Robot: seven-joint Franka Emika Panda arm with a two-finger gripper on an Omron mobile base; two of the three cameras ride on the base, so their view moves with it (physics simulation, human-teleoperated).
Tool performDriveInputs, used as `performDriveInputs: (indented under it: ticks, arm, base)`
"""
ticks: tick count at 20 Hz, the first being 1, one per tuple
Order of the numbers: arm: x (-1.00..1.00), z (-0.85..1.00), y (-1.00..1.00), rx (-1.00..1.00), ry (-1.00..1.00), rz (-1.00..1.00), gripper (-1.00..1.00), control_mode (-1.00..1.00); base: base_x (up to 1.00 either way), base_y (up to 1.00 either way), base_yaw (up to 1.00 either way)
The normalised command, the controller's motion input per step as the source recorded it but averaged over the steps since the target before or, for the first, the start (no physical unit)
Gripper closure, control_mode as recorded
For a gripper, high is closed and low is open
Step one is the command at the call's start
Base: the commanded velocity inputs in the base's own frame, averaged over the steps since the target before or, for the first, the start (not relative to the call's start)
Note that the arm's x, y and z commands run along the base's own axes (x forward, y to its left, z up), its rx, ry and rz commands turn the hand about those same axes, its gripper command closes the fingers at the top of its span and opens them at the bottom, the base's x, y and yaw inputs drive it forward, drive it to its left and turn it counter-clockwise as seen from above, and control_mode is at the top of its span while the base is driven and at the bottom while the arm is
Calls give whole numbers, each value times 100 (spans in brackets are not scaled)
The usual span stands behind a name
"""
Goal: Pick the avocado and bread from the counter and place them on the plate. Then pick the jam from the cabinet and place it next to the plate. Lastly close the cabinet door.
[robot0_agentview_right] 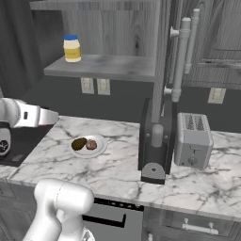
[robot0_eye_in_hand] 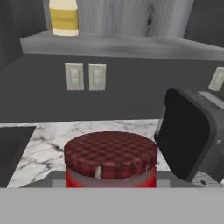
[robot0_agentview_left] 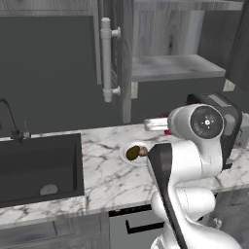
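Jam (robot0_eye_in_hand: 110, 159), a red jar with a checked lid, sits upright and held in the gripper's (robot0_eye_in_hand: 110, 186) closed jaws, directly in front of the hand above the marble counter (robot0_agentview_left: 104, 170). The plate (robot0_agentview_right: 100, 147) (already carrying avocado (robot0_agentview_right: 78, 143) and bread (robot0_agentview_right: 91, 144)) lies nearby, toward the open cabinet door (robot0_agentview_left: 124, 63), where the jar likely goes down.

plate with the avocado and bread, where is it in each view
Left base view: the plate lies at centre on the marble counter, partly behind the arm.
Right base view: left of centre, in front of the coffee machine's left side.
Hand view: not in it; the jam sits in front.
Shared landmark: the cabinet shelf above.
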Motion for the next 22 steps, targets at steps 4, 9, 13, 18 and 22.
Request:
performDriveInputs:
  ticks: [4, 9, 13, 18, 22]
  arm:
    - [0, -56, 52, -1, 0, -34, 100, -100]
    - [0, -71, 24, -1, 0, -25, 100, -100]
    - [0, -71, 21, -1, 0, -22, 100, -100]
    - [3, -63, 19, -2, -2, -20, 100, -100]
    - [23, -44, 4, -4, -15, -11, 100, -100]
  base:
    - [0, 0, 0]
    - [0, 0, 0]
    - [0, 0, 0]
    - [0, 0, 0]
    - [0, 0, 0]
